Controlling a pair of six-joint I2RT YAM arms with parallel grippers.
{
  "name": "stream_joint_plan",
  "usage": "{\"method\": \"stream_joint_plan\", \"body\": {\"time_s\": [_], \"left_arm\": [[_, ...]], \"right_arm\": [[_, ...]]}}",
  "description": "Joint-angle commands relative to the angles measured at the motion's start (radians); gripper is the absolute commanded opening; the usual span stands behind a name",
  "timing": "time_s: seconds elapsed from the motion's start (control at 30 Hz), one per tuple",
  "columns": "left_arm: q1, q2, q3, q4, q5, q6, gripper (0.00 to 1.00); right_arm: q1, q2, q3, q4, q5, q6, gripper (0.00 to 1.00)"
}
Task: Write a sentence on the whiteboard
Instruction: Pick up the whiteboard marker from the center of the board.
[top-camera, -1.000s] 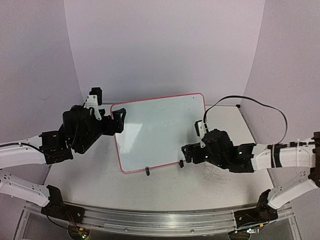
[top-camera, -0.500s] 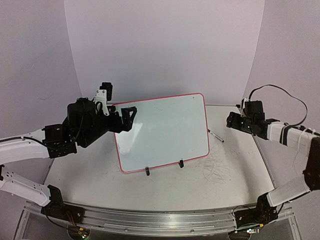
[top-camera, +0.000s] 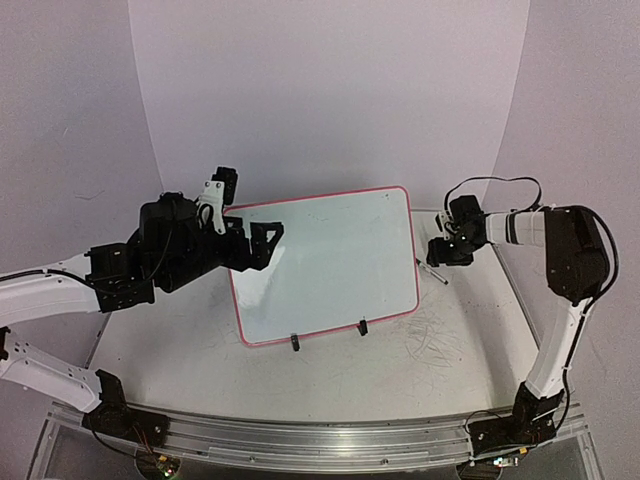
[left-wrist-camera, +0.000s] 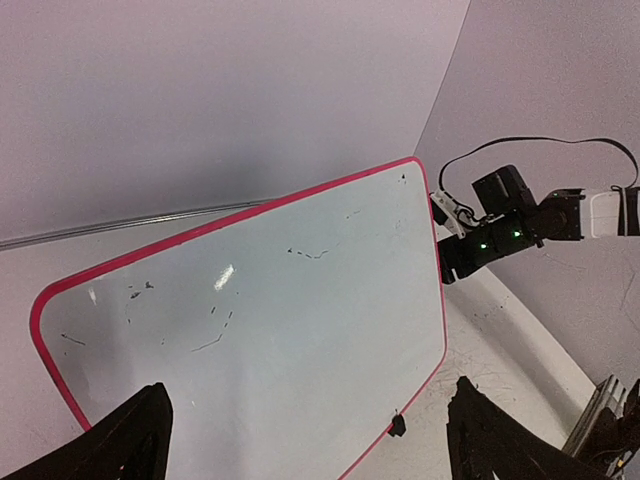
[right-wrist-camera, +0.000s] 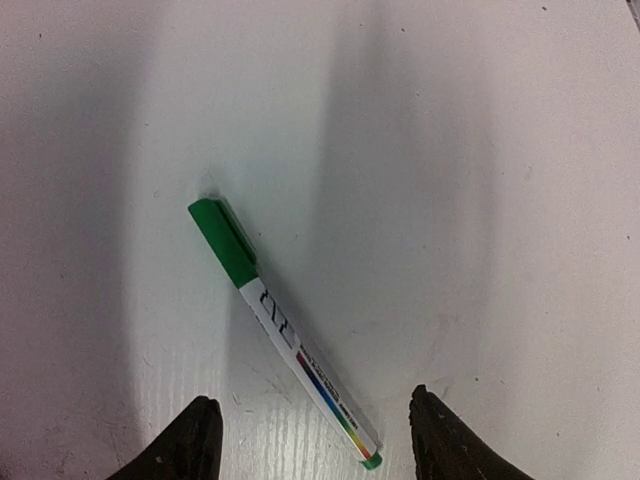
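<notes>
Right hand (right-wrist-camera: 315, 440) hovers over green pen (right-wrist-camera: 270, 315) on bench (right-wrist-camera: 500, 200), jaws apart and empty; pen's long axis runs diagonal between the fingertips (right-wrist-camera: 195, 445).

Black left tool (top-camera: 263, 247) and black right tool (top-camera: 437, 252) end white links (top-camera: 40, 305); a black cable (top-camera: 495, 183) loops.

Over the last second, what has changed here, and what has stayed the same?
The right pincer left the lower right corner of the whiteboard, swung out right, and now hangs open over the green pen on the table. The left pincer edged up and right along the whiteboard's left edge. The whiteboard stayed put.
</notes>
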Motion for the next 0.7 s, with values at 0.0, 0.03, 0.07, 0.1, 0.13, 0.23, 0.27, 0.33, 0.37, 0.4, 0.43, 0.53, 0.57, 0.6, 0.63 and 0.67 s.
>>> {"method": "stream_joint_plan", "body": {"time_s": [0.0,0.03,0.07,0.1,0.13,0.23,0.27,0.33,0.37,0.4,0.43,0.53,0.57,0.6,0.63,0.67], "left_arm": [[0.003,0.006,0.052,-0.006,0.028,-0.018,0.97],[0.003,0.006,0.052,-0.006,0.032,-0.019,0.97],[0.003,0.007,0.051,-0.006,0.033,-0.019,0.97],[0.003,0.007,0.050,-0.005,0.033,-0.018,0.97],[0.003,0.005,0.049,-0.006,0.032,-0.018,0.97],[0.003,0.003,0.044,-0.007,0.029,-0.015,0.97],[0.003,0.003,0.045,-0.006,0.029,-0.014,0.97],[0.003,0.002,0.044,-0.006,0.025,-0.013,0.97],[0.003,-0.002,0.042,-0.006,0.020,-0.016,0.97],[0.003,-0.006,0.039,-0.005,0.017,-0.019,0.97],[0.003,-0.008,0.036,-0.005,0.011,-0.020,0.97],[0.003,-0.014,0.031,-0.005,0.002,-0.021,0.97],[0.003,-0.016,0.030,-0.005,0.001,-0.022,0.97],[0.003,-0.017,0.029,-0.005,0.000,-0.022,0.97],[0.003,-0.019,0.028,-0.004,-0.003,-0.022,0.97],[0.003,-0.020,0.027,-0.003,-0.008,-0.022,0.97]], "right_arm": [[0.002,0.088,0.110,-0.072,-0.052,-0.085,0.62],[0.002,0.101,0.122,-0.079,-0.056,-0.085,0.61],[0.002,0.112,0.129,-0.081,-0.063,-0.084,0.59],[0.002,0.121,0.133,-0.083,-0.066,-0.083,0.58],[0.002,0.129,0.135,-0.083,-0.067,-0.082,0.57],[0.003,0.155,0.142,-0.083,-0.056,-0.082,0.52],[0.003,0.163,0.143,-0.083,-0.053,-0.083,0.51],[0.003,0.178,0.142,-0.083,-0.054,-0.087,0.48],[0.003,0.184,0.141,-0.083,-0.056,-0.086,0.46],[0.003,0.186,0.140,-0.083,-0.058,-0.086,0.45],[0.003,0.187,0.136,-0.083,-0.059,-0.086,0.42],[0.004,0.187,0.125,-0.079,-0.050,-0.081,0.34],[0.003,0.184,0.121,-0.077,-0.041,-0.077,0.32],[0.003,0.179,0.115,-0.074,-0.029,-0.072,0.29],[0.003,0.173,0.106,-0.067,-0.014,-0.065,0.25],[0.003,0.164,0.095,-0.059,0.000,-0.056,0.22]]}}
